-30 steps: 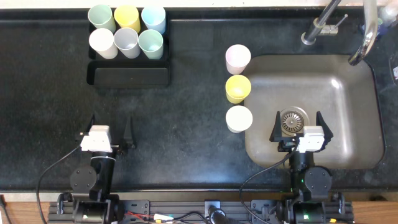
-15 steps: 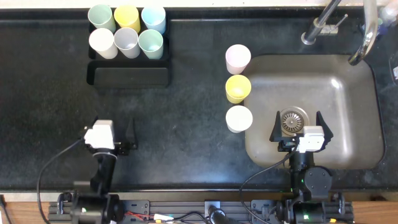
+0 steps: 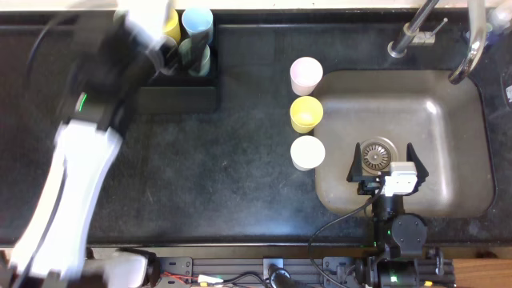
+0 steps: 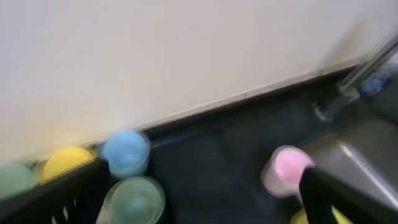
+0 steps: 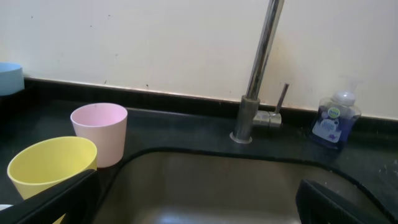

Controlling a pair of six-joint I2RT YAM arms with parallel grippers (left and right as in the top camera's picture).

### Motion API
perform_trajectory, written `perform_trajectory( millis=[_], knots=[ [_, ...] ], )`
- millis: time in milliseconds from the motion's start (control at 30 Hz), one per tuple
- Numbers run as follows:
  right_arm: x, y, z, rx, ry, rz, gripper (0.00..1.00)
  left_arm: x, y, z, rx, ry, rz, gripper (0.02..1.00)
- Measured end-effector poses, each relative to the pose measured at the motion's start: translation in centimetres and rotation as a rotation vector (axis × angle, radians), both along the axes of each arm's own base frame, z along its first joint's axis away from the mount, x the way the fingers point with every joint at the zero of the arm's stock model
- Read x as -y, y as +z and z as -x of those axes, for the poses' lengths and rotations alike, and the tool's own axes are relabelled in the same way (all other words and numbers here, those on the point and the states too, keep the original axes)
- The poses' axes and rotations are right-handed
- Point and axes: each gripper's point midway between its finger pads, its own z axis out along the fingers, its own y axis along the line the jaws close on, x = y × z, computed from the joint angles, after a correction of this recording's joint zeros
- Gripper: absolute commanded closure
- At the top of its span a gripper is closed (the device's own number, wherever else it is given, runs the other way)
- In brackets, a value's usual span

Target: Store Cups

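The left gripper [image 4: 205,182] hung lifted at the far left of the bench [image 3: 240,160], by the black rack [image 3: 178,98]. Its fingers were spread wide and it was released, with cups and bare bench showing between them. The rack's blue cup [image 4: 126,151] and green cup [image 4: 134,198] stood upright just beside one finger, and a second yellow cup [image 4: 65,163] stood beyond them against the wall. The left arm [image 3: 76,160] was blurred in the top view and covered the rack's left part, so I could not tell how many cups the rack held. The right gripper [image 3: 384,152] sat low over the near part of the sink [image 3: 448,120], by the drain [image 3: 378,154], its fingers likewise apart and holding nothing. Three cups stood upright on the bench in a row along the sink's left edge, each just beside the next. The pink cup [image 3: 306,74] was farthest, the yellow cup [image 3: 306,113] was in the middle, and the white cup [image 3: 307,152] was nearest, left of the right gripper. The tap [image 3: 416,28] rose behind the sink at the far right, with a soap bottle [image 5: 336,118] to its right by the wall.
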Motion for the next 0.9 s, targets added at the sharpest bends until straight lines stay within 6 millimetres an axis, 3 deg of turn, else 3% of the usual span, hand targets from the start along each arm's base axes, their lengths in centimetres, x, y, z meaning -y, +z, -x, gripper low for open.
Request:
perform_trajectory(
  millis=[100, 167, 267, 367, 500, 767, 900],
  knots=[
    [0.0, 0.0, 0.0, 0.000, 0.000, 0.000, 0.003, 6.6, -1.5, -3.1, -0.122, -0.037, -0.033, 0.020],
    [0.0, 0.0, 0.0, 0.000, 0.000, 0.000, 0.003, 10.9, -4.2, -4.3, -0.215, -0.023, -0.063, 0.020],
    [0.0, 0.0, 0.0, 0.000, 0.000, 0.000, 0.005, 15.7, -9.3, -4.8, -0.329, 0.016, -0.114, 0.020],
    [0.0, 0.0, 0.0, 0.000, 0.000, 0.000, 0.005, 18.6, -14.0, -4.7, -0.412, 0.058, -0.137, 0.020],
    [0.0, 0.0, 0.0, 0.001, 0.000, 0.000, 0.003, 18.7, -17.3, -4.7, -0.491, 0.142, -0.133, 0.020],
    [0.0, 0.0, 0.0, 0.000, 0.000, 0.000, 0.005, 16.8, -16.5, -5.9, -0.528, 0.261, -0.047, 0.020],
    [0.0, 0.0, 0.0, 0.000, 0.000, 0.000, 0.005, 16.4, -18.1, -4.7, -0.605, 0.268, -0.068, 0.020]
  ],
)
